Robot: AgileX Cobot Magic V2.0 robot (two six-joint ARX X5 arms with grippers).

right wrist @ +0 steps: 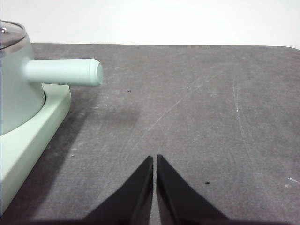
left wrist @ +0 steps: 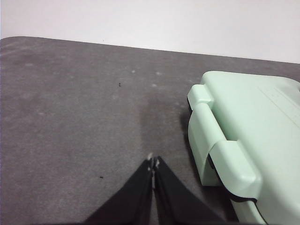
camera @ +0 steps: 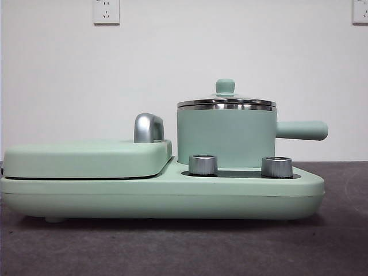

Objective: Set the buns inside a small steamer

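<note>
The small steamer (camera: 225,135) is a mint-green pot with a steel rim, and its lid with a green knob (camera: 225,87) is on. It stands on the right half of a mint-green cooker base (camera: 161,198). Its straight side handle (right wrist: 63,71) also shows in the right wrist view. The buns are out of view. My left gripper (left wrist: 153,162) is shut and empty above the grey table, beside the base's left end (left wrist: 243,140). Over bare table to the right of the steamer's handle, my right gripper (right wrist: 154,159) is shut and holds nothing.
A flat mint-green griddle cover (camera: 86,158) with a chrome handle (camera: 148,127) lies on the left half of the base. Two steel knobs (camera: 202,164) sit at the base's front. A white wall with sockets (camera: 106,11) stands behind.
</note>
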